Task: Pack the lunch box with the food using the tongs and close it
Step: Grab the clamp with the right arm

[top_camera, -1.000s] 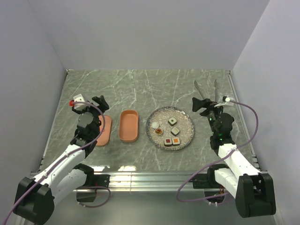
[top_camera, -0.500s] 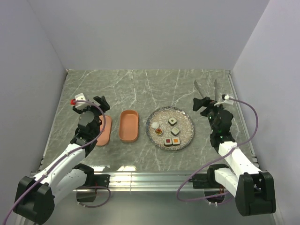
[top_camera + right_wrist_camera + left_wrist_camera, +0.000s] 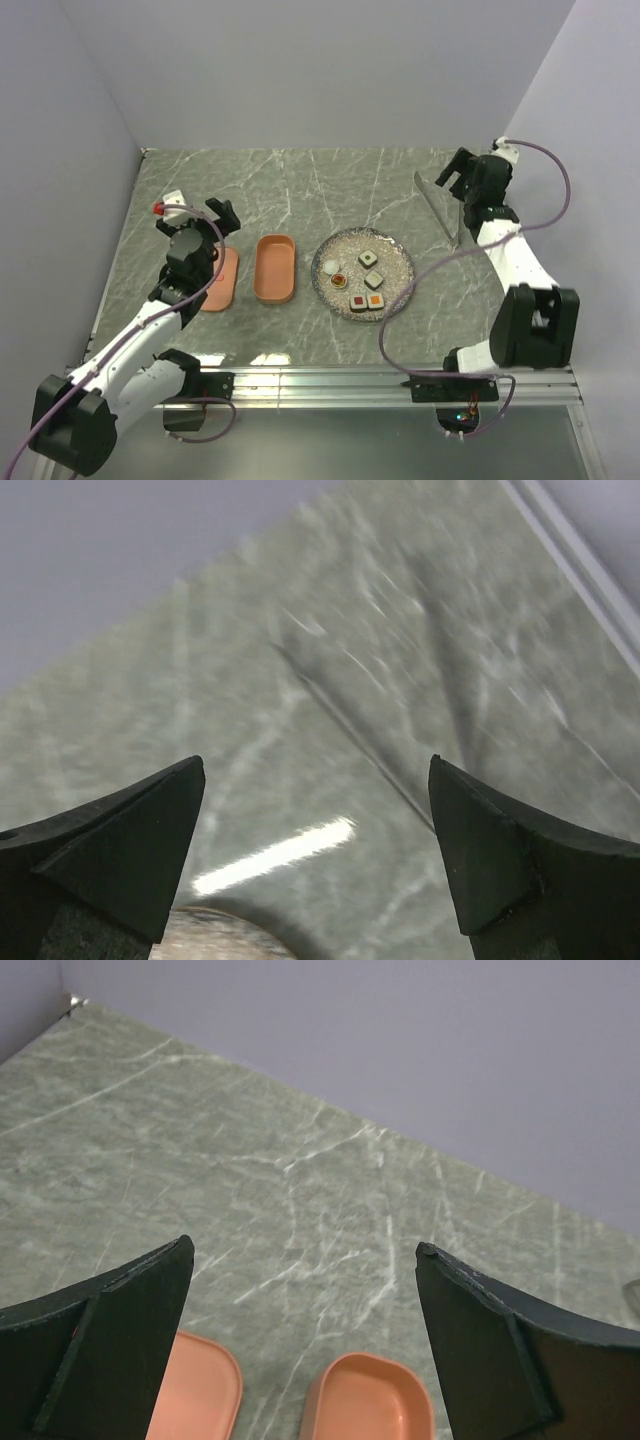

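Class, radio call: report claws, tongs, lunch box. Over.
Left claw open, right claw open, both empty. Tongs flat on table, ungripped. Lunch box open, empty; food on plate. Nothing blocking.

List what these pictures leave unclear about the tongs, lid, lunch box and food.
Tongs: top view, right arm covers one side; right wrist view blurred.
Lid: top view, left arm hides its left part.
Lunch box: left wrist view, cut off by bottom edge.
Food: top view, too small to tell the kinds.
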You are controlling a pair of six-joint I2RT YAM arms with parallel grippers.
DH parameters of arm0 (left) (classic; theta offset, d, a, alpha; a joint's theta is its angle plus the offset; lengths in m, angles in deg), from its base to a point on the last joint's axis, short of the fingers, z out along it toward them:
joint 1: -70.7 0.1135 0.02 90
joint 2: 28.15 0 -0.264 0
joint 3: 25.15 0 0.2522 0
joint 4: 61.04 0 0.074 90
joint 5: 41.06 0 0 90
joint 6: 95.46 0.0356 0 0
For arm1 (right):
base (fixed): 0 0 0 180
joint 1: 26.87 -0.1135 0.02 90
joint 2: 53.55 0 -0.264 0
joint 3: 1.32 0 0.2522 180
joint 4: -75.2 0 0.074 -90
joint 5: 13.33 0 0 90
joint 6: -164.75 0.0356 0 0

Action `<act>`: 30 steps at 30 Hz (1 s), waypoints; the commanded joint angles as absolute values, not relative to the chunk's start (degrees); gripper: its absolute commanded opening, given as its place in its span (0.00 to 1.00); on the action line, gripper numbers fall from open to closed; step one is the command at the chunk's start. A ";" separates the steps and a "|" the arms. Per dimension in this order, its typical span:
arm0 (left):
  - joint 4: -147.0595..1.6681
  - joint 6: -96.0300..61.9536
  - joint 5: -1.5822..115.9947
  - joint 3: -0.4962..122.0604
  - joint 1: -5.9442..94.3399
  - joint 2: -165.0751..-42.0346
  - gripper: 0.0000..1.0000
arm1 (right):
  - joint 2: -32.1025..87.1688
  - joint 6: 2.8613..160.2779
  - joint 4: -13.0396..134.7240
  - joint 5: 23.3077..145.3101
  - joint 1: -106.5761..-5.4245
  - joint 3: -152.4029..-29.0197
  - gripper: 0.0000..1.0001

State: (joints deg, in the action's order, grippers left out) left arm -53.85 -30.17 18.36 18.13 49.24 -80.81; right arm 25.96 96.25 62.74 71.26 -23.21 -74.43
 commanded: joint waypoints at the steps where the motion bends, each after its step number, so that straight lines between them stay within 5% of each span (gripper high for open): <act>1: -52.74 -30.42 20.64 17.45 49.08 -76.41 0.99 | 31.61 95.58 53.44 71.22 -20.55 -77.04 1.00; 30: -54.85 -30.77 22.05 16.65 49.78 -72.36 1.00 | 52.18 95.76 48.17 74.20 -18.44 -85.21 1.00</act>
